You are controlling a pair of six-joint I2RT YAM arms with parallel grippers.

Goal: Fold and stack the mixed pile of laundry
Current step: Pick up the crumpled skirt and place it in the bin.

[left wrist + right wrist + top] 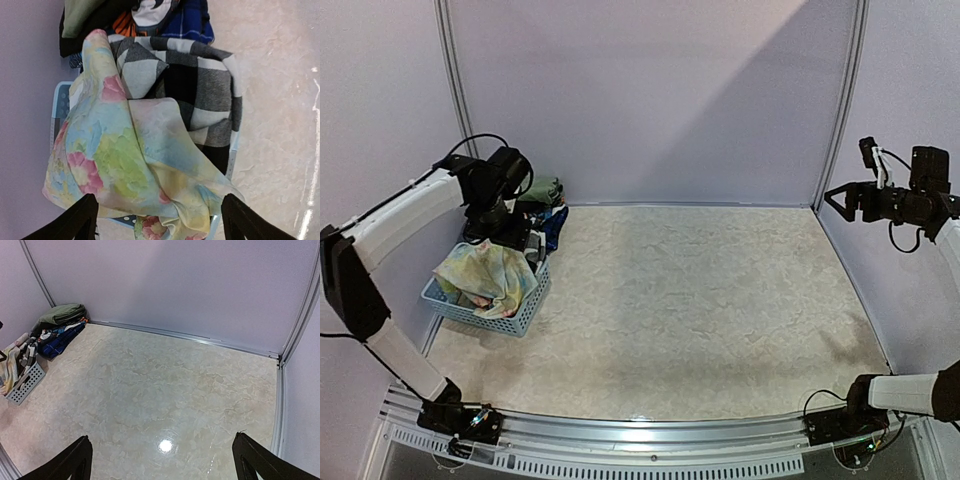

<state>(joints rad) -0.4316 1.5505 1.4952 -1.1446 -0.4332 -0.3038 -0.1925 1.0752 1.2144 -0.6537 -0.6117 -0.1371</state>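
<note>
The mixed laundry pile [505, 255] sits at the far left of the table [700, 300], against the left wall. Part of it fills the light blue perforated basket [510, 320]. The pale floral cloth [125, 160] is draped over the top and spills over the rim. The black-and-white checked shirt [200, 85] lies under and beside it. The dark blue printed piece [192, 22] and the olive-green piece [82, 15] lie just behind the basket, towards the corner.

The left gripper [157, 215] hangs directly above the basket, pointing down. Its jaws are spread wide to either side of the floral cloth and grip nothing. This placement suits taking the topmost garment next.

The right gripper [160, 460] is raised at the right side, well apart from the laundry, jaws fully spread and empty, probably parked out of the left arm's way.

Folded garments are stacked behind the basket, so the task appears to be under way.
</note>
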